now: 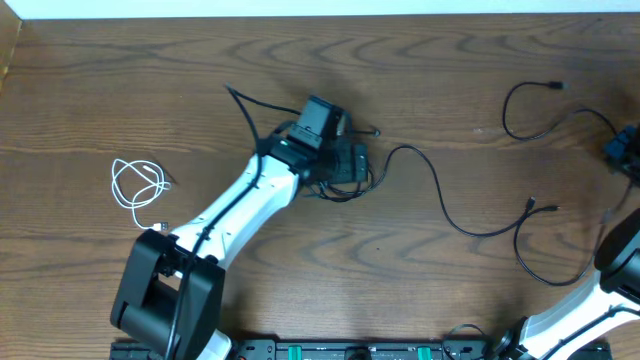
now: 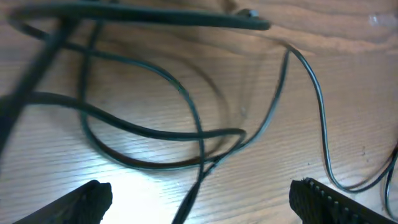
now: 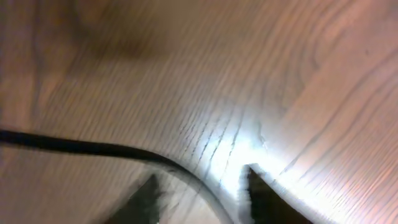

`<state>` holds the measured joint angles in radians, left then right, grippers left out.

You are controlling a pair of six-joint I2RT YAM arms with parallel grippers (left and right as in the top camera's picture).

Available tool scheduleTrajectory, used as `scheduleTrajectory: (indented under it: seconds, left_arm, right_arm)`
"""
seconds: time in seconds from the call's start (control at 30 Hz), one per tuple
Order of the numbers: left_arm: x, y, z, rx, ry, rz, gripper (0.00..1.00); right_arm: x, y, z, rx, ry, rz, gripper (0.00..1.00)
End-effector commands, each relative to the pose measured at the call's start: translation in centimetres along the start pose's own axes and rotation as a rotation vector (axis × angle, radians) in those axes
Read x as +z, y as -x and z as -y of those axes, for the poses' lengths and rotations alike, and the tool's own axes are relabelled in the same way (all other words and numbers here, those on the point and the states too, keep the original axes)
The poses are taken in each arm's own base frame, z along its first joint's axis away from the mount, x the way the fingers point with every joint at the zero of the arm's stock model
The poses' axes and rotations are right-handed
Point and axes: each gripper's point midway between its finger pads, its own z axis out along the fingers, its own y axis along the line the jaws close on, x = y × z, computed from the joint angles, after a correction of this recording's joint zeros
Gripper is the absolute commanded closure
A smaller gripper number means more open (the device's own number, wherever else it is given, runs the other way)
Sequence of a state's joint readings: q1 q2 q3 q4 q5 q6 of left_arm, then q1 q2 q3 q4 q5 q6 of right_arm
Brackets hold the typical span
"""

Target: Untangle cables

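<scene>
My left gripper (image 1: 345, 165) is at the table's middle over a tangle of black cable loops (image 2: 143, 130). Its fingers (image 2: 93, 199) stand wide open, and one strand runs loose on the wood between them. From the tangle this black cable (image 1: 440, 200) trails right to a plug. A second black cable (image 1: 510, 120) loops at the far right, near my right gripper (image 1: 622, 150). In the blurred right wrist view that gripper (image 3: 205, 199) has its fingers apart, with a thin black cable (image 3: 81, 147) passing between them unpinched. A coiled white cable (image 1: 135, 185) lies alone at the left.
The left arm (image 1: 230, 210) stretches diagonally from its base at the bottom left to the middle. The right arm's base (image 1: 600, 300) sits at the bottom right corner. The wooden table's far edge (image 1: 300, 17) runs along the top.
</scene>
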<state>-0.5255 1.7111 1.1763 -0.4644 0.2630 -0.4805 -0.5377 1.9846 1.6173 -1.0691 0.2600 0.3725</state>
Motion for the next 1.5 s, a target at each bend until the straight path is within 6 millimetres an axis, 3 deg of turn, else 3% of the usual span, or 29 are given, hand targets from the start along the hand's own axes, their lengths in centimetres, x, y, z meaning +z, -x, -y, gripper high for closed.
scheduleTrajectory:
  seconds: [0.0, 0.13, 0.27, 0.43, 0.53, 0.57, 0.6, 0.67, 0.7, 0.73, 0.8, 0.9, 1.07, 1.23, 1.27, 1.47]
  left_arm:
    - [0.2, 0.7, 0.5, 0.041, 0.088, 0.076, 0.04]
    - [1.5, 0.8, 1.9, 0.097, 0.113, 0.127, 0.04]
    - [4.9, 0.0, 3.3, 0.138, 0.094, 0.123, 0.04]
    - [10.3, -1.9, 2.9, 0.166, 0.107, 0.076, 0.04]
    - [12.3, -2.7, 2.3, 0.170, 0.117, 0.058, 0.04]
    - [12.7, -2.9, 2.0, 0.162, 0.124, 0.050, 0.09]
    - [12.9, -3.1, 1.8, 0.158, 0.128, 0.043, 0.25]
    - [12.9, -3.2, 1.5, 0.156, 0.137, 0.034, 0.69]
    - [12.8, -3.2, 1.4, 0.153, 0.139, 0.034, 0.81]
    - [12.7, -3.0, 1.3, 0.150, 0.141, 0.035, 0.92]
    - [12.1, -2.5, 0.9, 0.137, 0.145, 0.042, 0.92]
    - [10.3, -0.4, -0.9, 0.100, 0.202, 0.093, 0.92]
    - [2.4, 6.2, -6.7, 0.011, 0.397, 0.298, 0.92]
    - [-6.2, 12.6, -10.0, -0.114, 0.373, 0.536, 0.92]
    - [-8.8, 14.4, -10.9, -0.154, 0.345, 0.618, 0.93]
    - [-17.4, 18.2, -15.0, -0.151, 0.383, 0.806, 0.93]
  right_arm:
    - [-1.5, 0.3, -0.1, 0.058, 0.067, 0.013, 0.01]
    - [-2.6, 0.3, -0.6, 0.064, 0.124, 0.022, 0.01]
    - [-4.5, 0.6, -0.1, 0.076, 0.140, 0.064, 0.01]
    - [-8.0, 0.8, 0.2, 0.100, 0.201, 0.130, 0.01]
    - [-10.1, 0.8, 0.4, 0.107, 0.241, 0.172, 0.01]
    - [-10.8, 0.8, 0.6, 0.110, 0.248, 0.190, 0.01]
    - [-11.5, 0.8, 0.8, 0.113, 0.254, 0.206, 0.01]
    - [-12.6, 0.8, 1.1, 0.118, 0.265, 0.232, 0.01]
    - [-13.1, 0.8, 1.2, 0.120, 0.273, 0.243, 0.01]
    - [-13.5, 0.7, 1.2, 0.120, 0.282, 0.251, 0.01]
    - [-14.2, 0.5, 1.0, 0.118, 0.310, 0.257, 0.01]
    - [-14.8, 0.1, 0.4, 0.098, 0.358, 0.248, 0.01]
    - [-15.2, -0.6, -1.0, 0.073, 0.415, 0.222, 0.01]
    - [-15.7, -1.3, -2.4, 0.034, 0.436, 0.217, 0.02]
    - [-15.9, -1.6, -2.9, 0.011, 0.444, 0.218, 0.02]
    - [-16.4, -2.5, -4.7, -0.056, 0.459, 0.219, 0.03]
